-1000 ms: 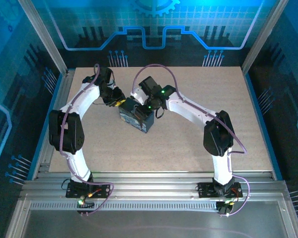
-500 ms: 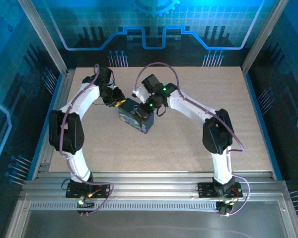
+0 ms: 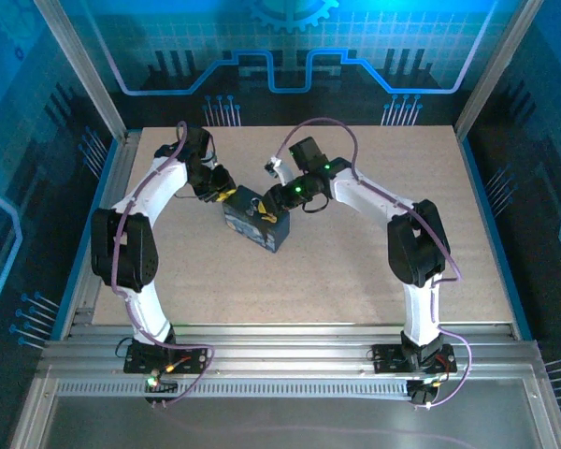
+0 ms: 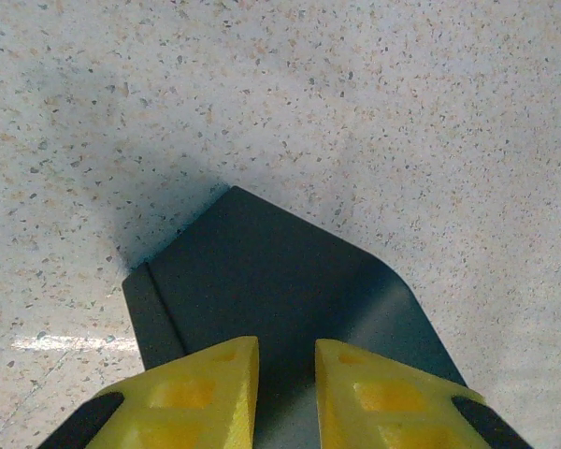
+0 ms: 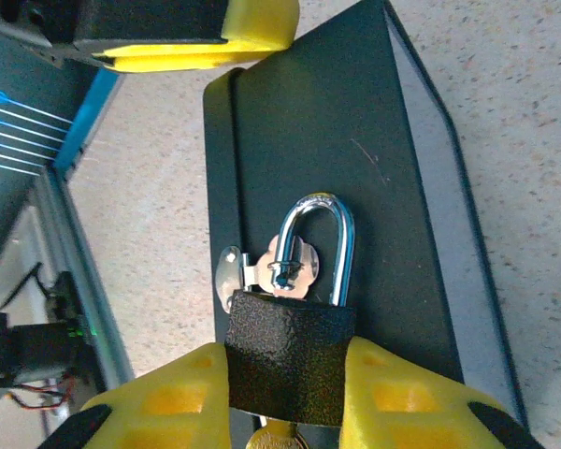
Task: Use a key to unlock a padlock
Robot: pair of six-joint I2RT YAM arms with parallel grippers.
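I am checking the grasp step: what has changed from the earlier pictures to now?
The right pincer closed on the padlock, and its arm shifted to the right. The left pincer and the box stayed in place.

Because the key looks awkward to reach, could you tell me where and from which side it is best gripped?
Probably its flat head. The key seems to sit in the padlock's keyhole, head sticking out below the padlock's body in the right wrist view, the rest hidden inside it. Come from that keyhole side and pinch across the head's edges.
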